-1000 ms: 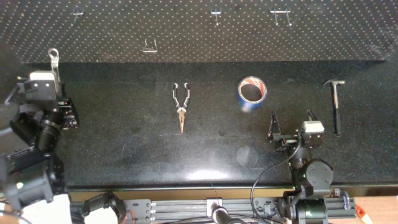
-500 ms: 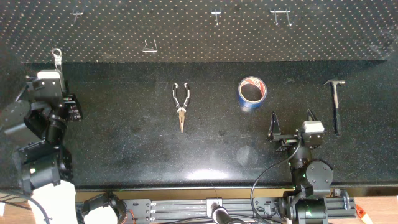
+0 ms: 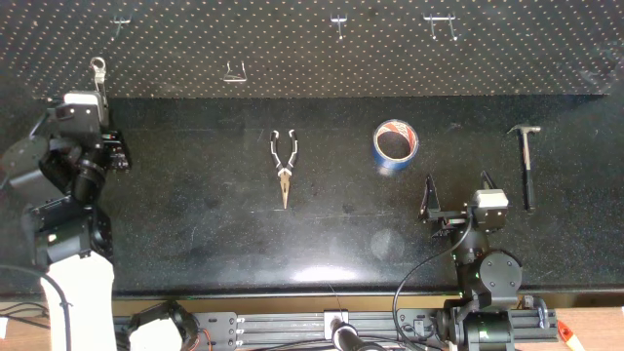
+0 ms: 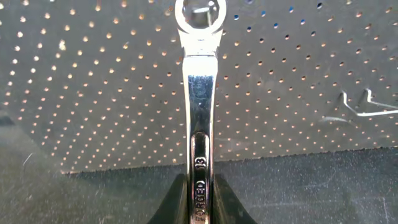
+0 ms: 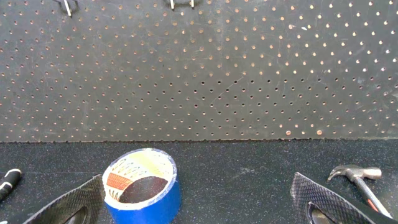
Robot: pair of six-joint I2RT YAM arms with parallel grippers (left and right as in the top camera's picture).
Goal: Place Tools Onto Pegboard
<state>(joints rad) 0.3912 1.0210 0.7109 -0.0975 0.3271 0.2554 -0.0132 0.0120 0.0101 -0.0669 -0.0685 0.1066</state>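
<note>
My left gripper (image 3: 98,90) is shut on a chrome wrench (image 4: 199,106), held upright with its ring end (image 3: 97,66) up against the black pegboard (image 3: 312,44) at the far left. A wire hook (image 4: 364,107) sticks out of the board to one side of the wrench. Pliers (image 3: 284,163) lie mid-table. A blue tape roll (image 3: 396,143) and a small hammer (image 3: 526,161) lie at the right. My right gripper (image 3: 456,195) rests open near the front right, with the tape roll (image 5: 142,185) and hammer (image 5: 356,177) ahead of it.
More metal hooks hang on the pegboard: one at the top left (image 3: 119,23), one low (image 3: 234,72), one at centre (image 3: 338,21) and one at the right (image 3: 441,24). The black mat (image 3: 195,214) is bare between the tools.
My left arm has carried the wrench forward, lower and slightly right, from the table's back edge onto the pegboard face. The right arm has stayed still.
</note>
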